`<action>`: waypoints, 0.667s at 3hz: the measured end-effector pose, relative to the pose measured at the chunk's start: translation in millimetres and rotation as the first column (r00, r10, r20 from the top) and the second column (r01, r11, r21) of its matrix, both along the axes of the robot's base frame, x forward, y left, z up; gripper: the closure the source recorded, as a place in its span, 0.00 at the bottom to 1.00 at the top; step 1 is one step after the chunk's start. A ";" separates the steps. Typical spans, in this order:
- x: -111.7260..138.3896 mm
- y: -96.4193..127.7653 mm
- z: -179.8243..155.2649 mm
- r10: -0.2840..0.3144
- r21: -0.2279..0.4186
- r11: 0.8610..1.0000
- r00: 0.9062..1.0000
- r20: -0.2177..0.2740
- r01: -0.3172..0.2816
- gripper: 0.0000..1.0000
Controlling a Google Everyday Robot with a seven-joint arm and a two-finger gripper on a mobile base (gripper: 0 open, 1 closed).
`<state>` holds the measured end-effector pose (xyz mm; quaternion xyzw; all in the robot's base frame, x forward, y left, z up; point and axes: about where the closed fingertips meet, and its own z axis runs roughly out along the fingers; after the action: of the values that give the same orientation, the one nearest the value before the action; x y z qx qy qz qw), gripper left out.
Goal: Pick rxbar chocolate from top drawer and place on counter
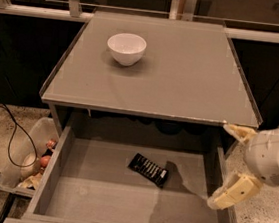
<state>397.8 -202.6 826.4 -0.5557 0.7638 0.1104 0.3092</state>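
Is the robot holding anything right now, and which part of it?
Nothing. The gripper is at the right side of the top drawer, jaws open and empty; the rxbar chocolate lies apart on the drawer floor.

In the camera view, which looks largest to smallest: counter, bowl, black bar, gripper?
1. counter
2. gripper, at the right wall of the drawer; nearer the camera, so unsure
3. bowl and bar look about alike

end effector (220, 164) low on the right: chunky white rounded wrist (270, 156), two cream-yellow fingers (236, 191) spread wide
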 end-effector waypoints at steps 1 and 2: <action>3.0 1.9 0.2 -0.020 0.019 1.000 1.000 0.014 0.020 0.00; -2.7 -0.2 -4.4 -0.029 0.022 0.999 0.999 0.024 0.028 0.00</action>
<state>395.1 -202.8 822.0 -0.5427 0.7665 0.1072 0.3261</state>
